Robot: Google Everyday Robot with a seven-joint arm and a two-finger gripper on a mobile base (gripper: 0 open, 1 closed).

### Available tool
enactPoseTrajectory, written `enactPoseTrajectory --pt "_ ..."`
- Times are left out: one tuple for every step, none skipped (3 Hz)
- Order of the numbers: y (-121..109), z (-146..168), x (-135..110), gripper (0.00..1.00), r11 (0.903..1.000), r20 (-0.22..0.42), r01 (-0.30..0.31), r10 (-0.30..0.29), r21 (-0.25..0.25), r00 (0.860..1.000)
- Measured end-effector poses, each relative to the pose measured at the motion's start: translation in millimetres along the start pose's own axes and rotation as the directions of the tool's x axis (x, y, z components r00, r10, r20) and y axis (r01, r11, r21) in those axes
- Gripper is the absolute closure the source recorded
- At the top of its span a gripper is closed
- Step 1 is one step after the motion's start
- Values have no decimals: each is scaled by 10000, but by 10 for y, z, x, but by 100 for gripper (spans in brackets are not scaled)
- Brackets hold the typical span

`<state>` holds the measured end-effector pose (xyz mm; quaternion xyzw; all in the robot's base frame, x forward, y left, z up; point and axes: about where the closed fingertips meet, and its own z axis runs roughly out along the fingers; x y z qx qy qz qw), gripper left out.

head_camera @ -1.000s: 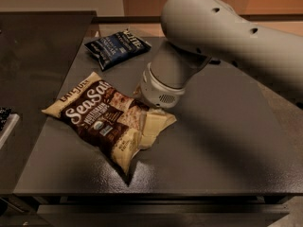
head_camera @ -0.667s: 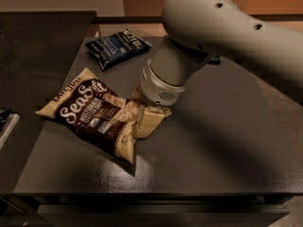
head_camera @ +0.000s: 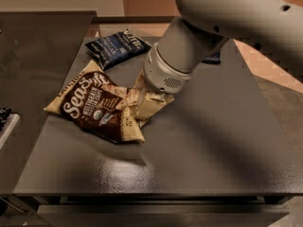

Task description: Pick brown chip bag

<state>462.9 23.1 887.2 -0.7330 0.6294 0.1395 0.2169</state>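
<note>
The brown chip bag, dark brown with cream edges and white "Sea Salt" lettering, is in the camera view at centre left. Its right end is crumpled and pinched under my gripper, which comes down from the large white arm at the upper right. The gripper is shut on the bag's right end. The bag hangs tilted a little above the dark table, and its shadow lies on the tabletop below it. The wrist hides most of the fingers.
A smaller dark blue chip bag lies at the back left of the table. A small dark item peeks out behind the arm. A dark counter stands to the left, with an object at its edge.
The gripper and arm have risen with the brown chip bag held at its right end. The bag's left end has come up off the table.
</note>
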Motion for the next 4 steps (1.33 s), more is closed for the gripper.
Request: enactPoseTrajectory --pt "-64 -254 -114 100 9992 368 -15 1 390 9993" --pt "-117 -601 -231 100 9966 701 -14 -45 829 9975" --pt "-187 -1258 -317 100 9864 1088 -23 -158 1644 9939" --pt "-187 -1258 -317 100 9864 1088 -22 -160 1645 9939"
